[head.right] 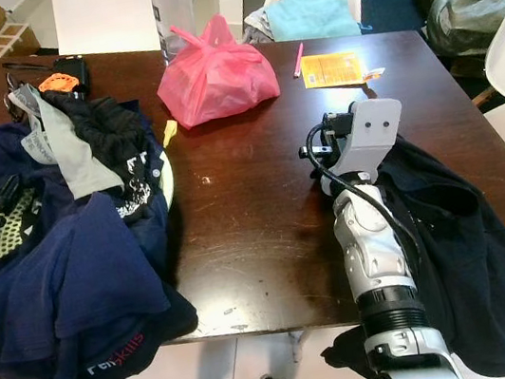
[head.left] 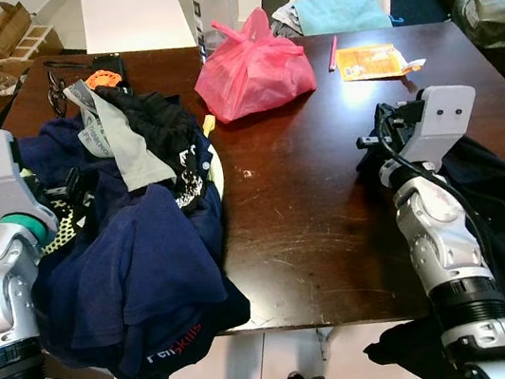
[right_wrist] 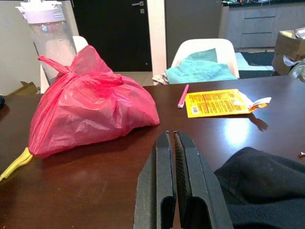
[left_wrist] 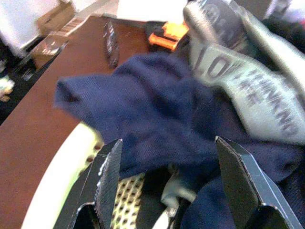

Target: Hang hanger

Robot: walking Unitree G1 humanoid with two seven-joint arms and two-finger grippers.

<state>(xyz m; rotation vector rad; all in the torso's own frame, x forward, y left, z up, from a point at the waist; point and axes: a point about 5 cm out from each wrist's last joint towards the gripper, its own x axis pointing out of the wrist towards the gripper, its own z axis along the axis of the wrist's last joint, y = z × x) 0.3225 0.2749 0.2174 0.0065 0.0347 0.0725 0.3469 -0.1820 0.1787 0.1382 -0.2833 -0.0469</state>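
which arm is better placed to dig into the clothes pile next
Left. The left claw is open right over the navy clothes pile; the right claw is shut across the table, beside the black garment.

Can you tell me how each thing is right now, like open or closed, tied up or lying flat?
left gripper: open, over the clothes pile
right gripper: shut, empty
pink plastic bag: knotted shut, on the table
water bottle: upright, cap on
yellow packet: lying flat
pink pen: lying flat
clothes pile: heaped, hanging over the table edge
black garment: draped over the edge
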